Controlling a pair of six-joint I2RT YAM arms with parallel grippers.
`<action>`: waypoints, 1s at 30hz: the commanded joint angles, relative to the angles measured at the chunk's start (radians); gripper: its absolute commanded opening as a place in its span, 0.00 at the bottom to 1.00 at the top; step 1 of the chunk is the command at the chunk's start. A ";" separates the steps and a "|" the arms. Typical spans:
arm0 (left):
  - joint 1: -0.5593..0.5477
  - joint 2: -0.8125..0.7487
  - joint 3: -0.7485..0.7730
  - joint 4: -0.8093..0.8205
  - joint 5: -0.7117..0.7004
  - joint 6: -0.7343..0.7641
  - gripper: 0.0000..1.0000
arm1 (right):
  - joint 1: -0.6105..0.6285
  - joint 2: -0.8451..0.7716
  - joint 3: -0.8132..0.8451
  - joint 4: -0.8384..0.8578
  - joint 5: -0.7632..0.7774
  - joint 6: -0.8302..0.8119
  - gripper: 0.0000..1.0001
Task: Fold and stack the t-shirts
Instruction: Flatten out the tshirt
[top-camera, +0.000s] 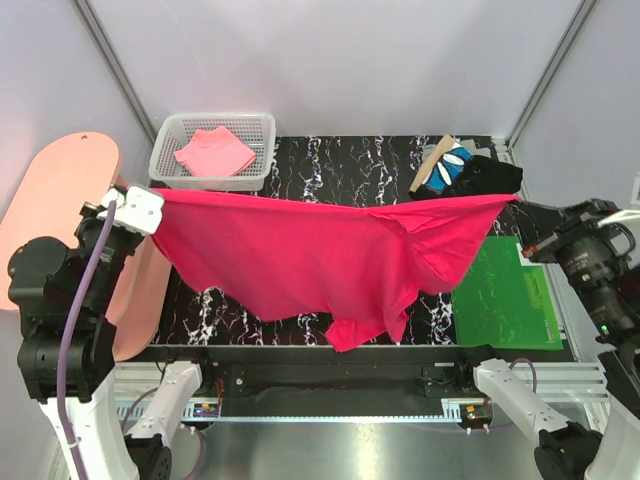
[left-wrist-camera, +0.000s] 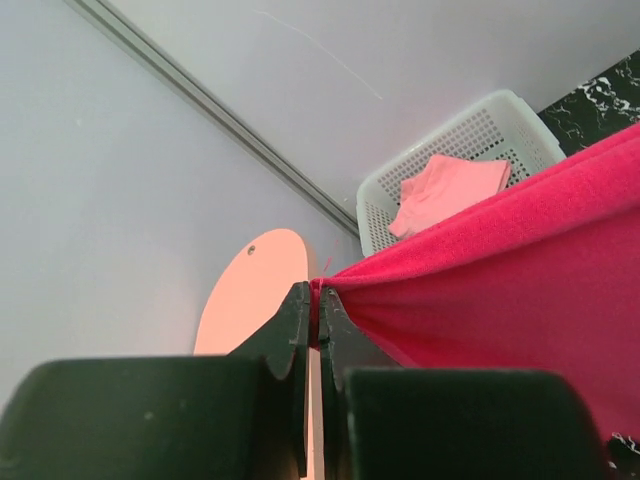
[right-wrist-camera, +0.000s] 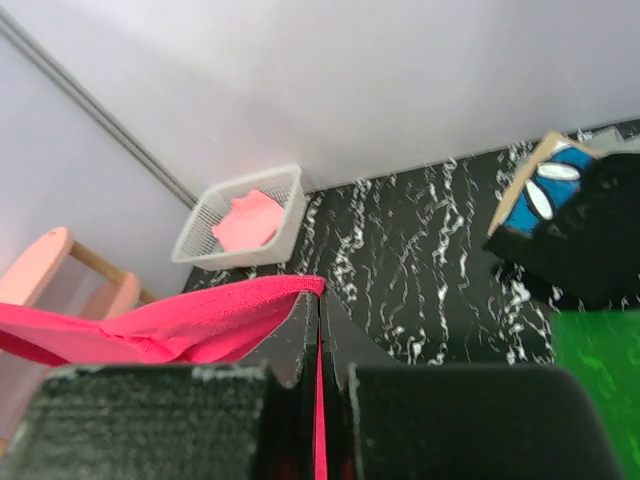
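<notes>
- Left gripper (left-wrist-camera: 316, 290): jaws pressed together on one corner of the red t-shirt (top-camera: 320, 260), the cloth pinched to a thin edge between them. The grip sits above the left edge of the table (top-camera: 350, 160).
- Right gripper (right-wrist-camera: 318, 300): jaws likewise clamped on the opposite corner of the same shirt, with a narrow red strip showing between them. This grip sits above the table's right edge.
- Red t-shirt: its upper edge runs taut across the table from left to right, and the rest hangs toward the table's near edge. Holding two corners well apart lets the cloth's own weight draw it flat, which appears to prepare it for laying down. The lower part is creased and bunched right of the middle. Whether the lowest fold touches the table cannot be told.
- Green mat (top-camera: 505, 295): flat on the table's near right part, its left side hidden behind the hanging cloth. It is probably not the surface meant for folding.
- Black shirt (top-camera: 495, 178) and blue shirt (top-camera: 448, 168) with white marks: folded and touching at the table's far right corner. This is judged to be the stack that the red one will join.
- Basket (top-camera: 165, 165): white mesh, at the table's far left corner, holding a lighter pink shirt (top-camera: 215, 152).
- Stage: the shirt is spread in the air, and no fold has yet been made.
</notes>
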 joint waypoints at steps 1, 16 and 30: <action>0.011 0.029 -0.073 -0.031 -0.028 0.008 0.00 | 0.001 0.114 -0.001 -0.025 0.131 0.018 0.00; 0.011 0.598 -0.486 0.487 -0.152 0.149 0.00 | -0.005 0.767 -0.039 0.108 0.354 0.043 0.00; 0.010 0.989 -0.307 0.691 -0.291 0.244 0.00 | -0.010 0.991 0.102 0.116 0.358 0.014 0.00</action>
